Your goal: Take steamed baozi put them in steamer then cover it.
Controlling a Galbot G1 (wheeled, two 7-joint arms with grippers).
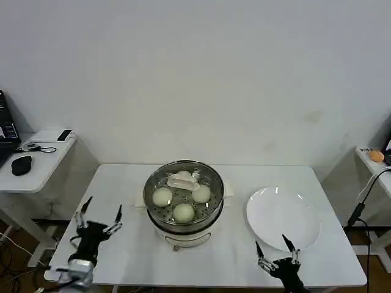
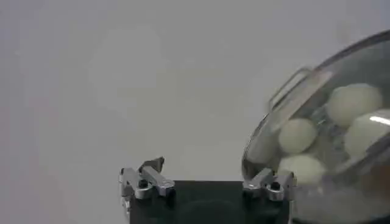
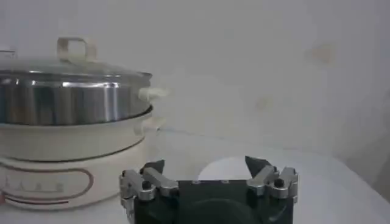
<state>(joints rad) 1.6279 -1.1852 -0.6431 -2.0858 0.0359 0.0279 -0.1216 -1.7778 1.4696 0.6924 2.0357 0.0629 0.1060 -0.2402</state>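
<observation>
The stainless-steel steamer [image 1: 183, 204] stands at the middle of the white bench [image 1: 122, 244] on its white base, with the clear glass lid [image 1: 183, 183] seated on top; its pale handle [image 3: 73, 49] stands upright above the rim in the right wrist view. Through the glass, steamed baozi [image 1: 162, 197] rest on the perforated tray, three plainly visible from the head camera and a fourth partly hidden under the lid handle. A flat white plate [image 1: 283, 217] lies bare to the steamer's right, near but apart from it. The left end effector [image 1: 98, 221] hovers over the bench's near left corner, fingers spread wide and holding nothing, well clear of the pot. The right end effector [image 1: 276, 251] sits at the bench's near edge just in front of the plate, likewise spread open and holding nothing
</observation>
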